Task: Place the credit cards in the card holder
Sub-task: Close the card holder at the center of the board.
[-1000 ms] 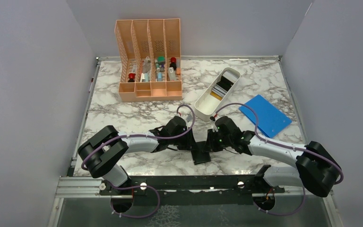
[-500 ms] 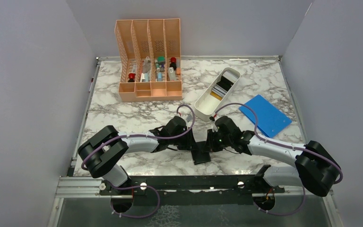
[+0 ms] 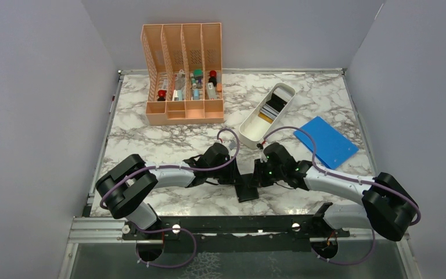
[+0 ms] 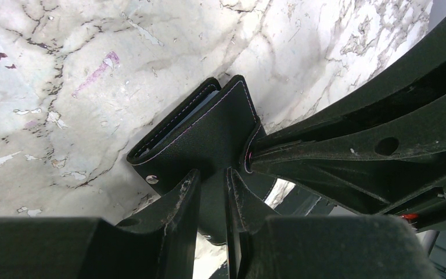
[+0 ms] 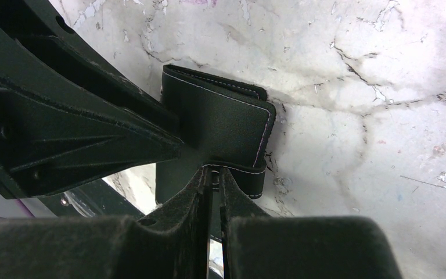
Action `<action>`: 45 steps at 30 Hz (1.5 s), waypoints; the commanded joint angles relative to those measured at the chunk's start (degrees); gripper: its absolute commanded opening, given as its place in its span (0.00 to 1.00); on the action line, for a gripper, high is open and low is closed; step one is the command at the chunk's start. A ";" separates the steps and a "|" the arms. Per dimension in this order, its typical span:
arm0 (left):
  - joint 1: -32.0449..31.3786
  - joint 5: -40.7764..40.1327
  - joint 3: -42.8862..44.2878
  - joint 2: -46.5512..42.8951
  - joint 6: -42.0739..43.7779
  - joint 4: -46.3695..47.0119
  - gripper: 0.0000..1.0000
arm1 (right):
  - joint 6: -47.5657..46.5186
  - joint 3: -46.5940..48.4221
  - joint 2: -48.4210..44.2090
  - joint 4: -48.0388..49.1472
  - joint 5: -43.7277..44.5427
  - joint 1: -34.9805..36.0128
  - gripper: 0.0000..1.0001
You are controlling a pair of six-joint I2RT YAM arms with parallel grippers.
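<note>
We see the marble table [image 3: 151,145] in the middle of the top view. Right of its centre, the white tray [image 3: 248,130] holds the credit cards [image 3: 270,108]. Low at centre lies the card holder [image 3: 247,189], a small black folded wallet with pale edge stitching. Our left gripper [image 4: 212,189] presses on its cover, and the right gripper [image 5: 213,177] pinches the flap. A metal snap stud [image 4: 151,179] shows near one corner.

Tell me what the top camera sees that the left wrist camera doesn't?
Top camera only: peach organizer, white tray with credit cards, blue sheet. Left wrist only: the metal snap on the card holder. Both: the marble table and the card holder, held down by the left end effector and pinched at the flap by the right end effector.
</note>
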 commanded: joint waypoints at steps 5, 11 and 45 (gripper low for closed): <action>-0.17 -2.21 -0.59 1.37 0.47 -0.08 0.25 | -1.00 0.92 1.58 -2.41 2.23 1.22 0.13; -0.19 -2.19 -1.03 0.78 0.42 0.18 0.25 | -1.03 1.84 2.47 -3.48 3.96 2.36 0.13; -0.17 -3.18 -1.42 -3.56 -0.31 -1.33 0.27 | 1.60 6.95 4.87 -12.30 15.04 7.03 0.16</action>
